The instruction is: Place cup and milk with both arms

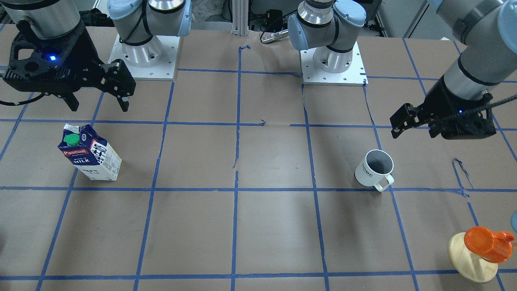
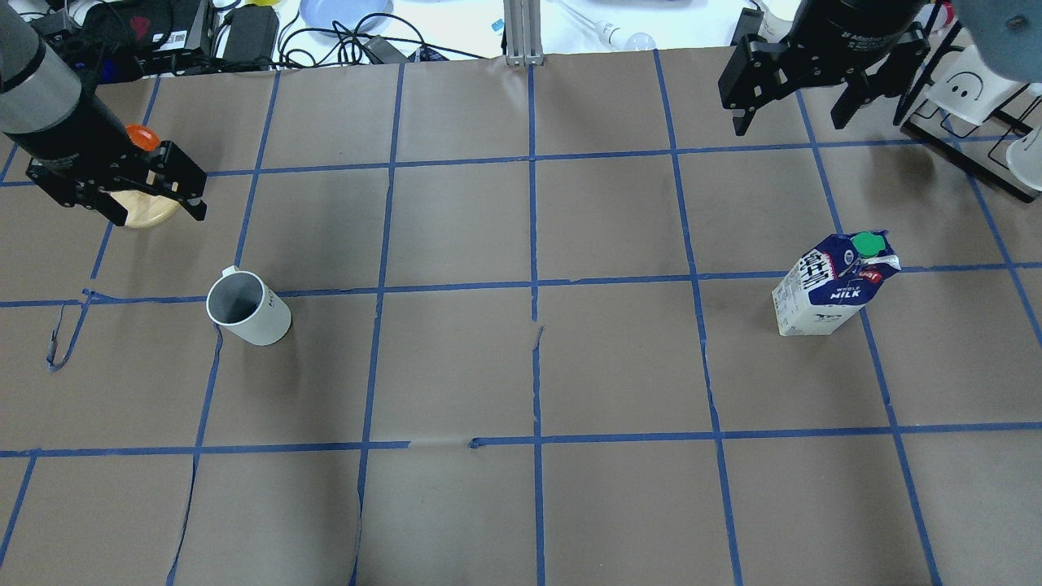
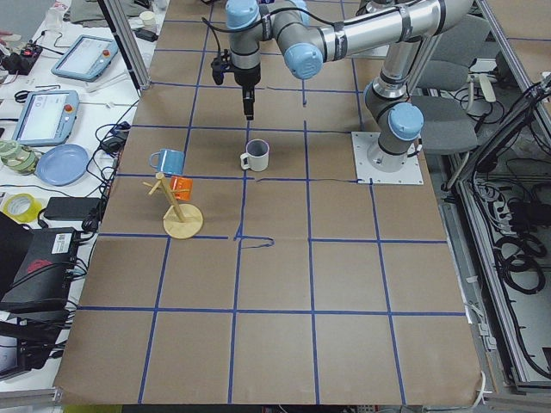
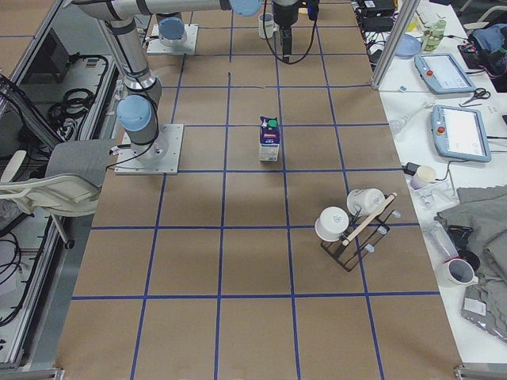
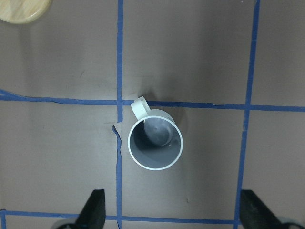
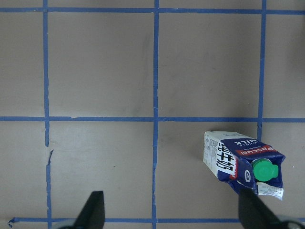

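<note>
The white cup (image 1: 373, 169) stands upright on the brown paper, also in the overhead view (image 2: 248, 309) and the left wrist view (image 5: 155, 143). My left gripper (image 1: 416, 130) hovers above the table, apart from the cup, open and empty, with its fingers (image 5: 93, 210) wide apart. The navy and white milk carton (image 1: 91, 155) stands upright with its green cap on top, also in the overhead view (image 2: 830, 285) and the right wrist view (image 6: 240, 162). My right gripper (image 1: 100, 107) hangs high, apart from the carton, open and empty.
An orange mug on a pale wooden stand (image 1: 484, 242) sits near the left gripper, on the far side of the table from the robot. A black rack with white cups (image 4: 352, 226) stands beyond the milk. The two arm bases (image 1: 143, 56) (image 1: 333, 60) are at the robot's edge.
</note>
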Robot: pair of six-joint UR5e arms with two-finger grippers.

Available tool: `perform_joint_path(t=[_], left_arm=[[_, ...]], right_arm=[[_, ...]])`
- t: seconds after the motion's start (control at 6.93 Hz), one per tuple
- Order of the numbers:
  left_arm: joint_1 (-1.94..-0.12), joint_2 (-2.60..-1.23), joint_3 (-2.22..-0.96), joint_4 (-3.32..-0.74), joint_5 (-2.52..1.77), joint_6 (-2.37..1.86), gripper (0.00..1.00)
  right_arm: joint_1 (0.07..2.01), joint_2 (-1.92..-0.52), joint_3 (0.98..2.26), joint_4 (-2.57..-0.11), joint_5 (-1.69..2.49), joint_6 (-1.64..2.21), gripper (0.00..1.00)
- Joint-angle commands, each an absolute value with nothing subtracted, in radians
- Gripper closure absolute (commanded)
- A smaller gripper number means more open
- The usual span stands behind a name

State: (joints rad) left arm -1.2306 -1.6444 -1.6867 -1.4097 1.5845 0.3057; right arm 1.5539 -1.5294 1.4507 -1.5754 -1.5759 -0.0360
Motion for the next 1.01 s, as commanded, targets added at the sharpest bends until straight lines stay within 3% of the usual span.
perform_joint_path(t=[0.0,0.14,0.58,0.87], left_arm=[[-1.148,-1.690,-1.860,-1.210,1.585,0.370,0.00],[-1.144,-1.715,-1.921,-1.116,1.585,0.374,0.00],[-1.144,-1.770,-1.937,-1.098,1.582,0.390,0.07],[-1.141,-1.813,-1.939,-1.091,1.563,0.443,0.39]], right_arm=[[1.554,-1.529,1.448,-1.575,-1.575,-0.038,0.00],[1.554,-1.529,1.448,-1.575,-1.575,-0.038,0.00],[1.554,-1.529,1.453,-1.575,-1.575,-0.040,0.00],[1.554,-1.534,1.454,-1.575,-1.574,-0.040,0.00]])
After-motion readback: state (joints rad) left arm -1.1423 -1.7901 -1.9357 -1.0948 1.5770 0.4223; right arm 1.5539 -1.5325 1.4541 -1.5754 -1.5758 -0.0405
